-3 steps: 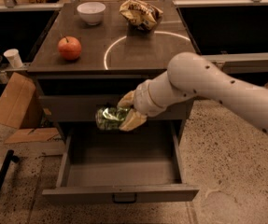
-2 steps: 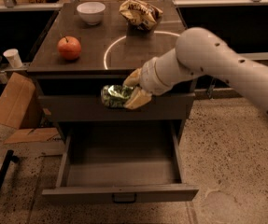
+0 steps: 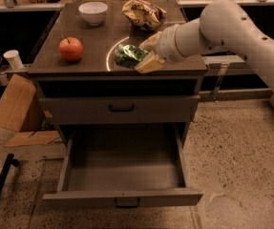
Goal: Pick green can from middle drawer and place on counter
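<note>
Near the counter (image 3: 86,65)'s front edge, the gripper (image 3: 145,55) pinches the green can (image 3: 128,55) (apple (image 3: 70,48) well apart); middle drawer (image 3: 122,168) stands open

You have an apple (image 3: 70,48), white bowl (image 3: 93,12) and snack bag (image 3: 143,13) on the counter (image 3: 94,39), with the gripper (image 3: 143,55) clasping the green can (image 3: 128,55) over its front.

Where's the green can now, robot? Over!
Gripper shut on green can, over the counter's front part. Middle drawer open below. Apple off to one side, snack bag close behind the gripper.
</note>
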Controlling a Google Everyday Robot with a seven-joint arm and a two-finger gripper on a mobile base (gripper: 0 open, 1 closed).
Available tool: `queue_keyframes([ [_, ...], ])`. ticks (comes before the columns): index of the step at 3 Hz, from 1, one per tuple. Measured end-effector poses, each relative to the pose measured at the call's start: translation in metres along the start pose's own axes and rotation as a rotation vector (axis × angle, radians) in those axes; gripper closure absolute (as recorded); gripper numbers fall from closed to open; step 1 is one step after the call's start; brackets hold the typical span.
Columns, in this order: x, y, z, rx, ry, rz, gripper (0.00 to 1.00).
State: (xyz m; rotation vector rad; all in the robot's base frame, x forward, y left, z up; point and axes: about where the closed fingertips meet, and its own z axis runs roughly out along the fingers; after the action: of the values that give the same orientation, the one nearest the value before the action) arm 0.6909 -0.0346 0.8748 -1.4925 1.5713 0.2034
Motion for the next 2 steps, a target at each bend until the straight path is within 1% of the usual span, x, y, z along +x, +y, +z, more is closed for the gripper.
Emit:
queue_keyframes([
  [1,-0.010,-0.027,-0.002,0.048,-0.035,0.031,1.00],
  [2,-0.003,-0.053,0.012,0.053,-0.017,0.097,1.00],
])
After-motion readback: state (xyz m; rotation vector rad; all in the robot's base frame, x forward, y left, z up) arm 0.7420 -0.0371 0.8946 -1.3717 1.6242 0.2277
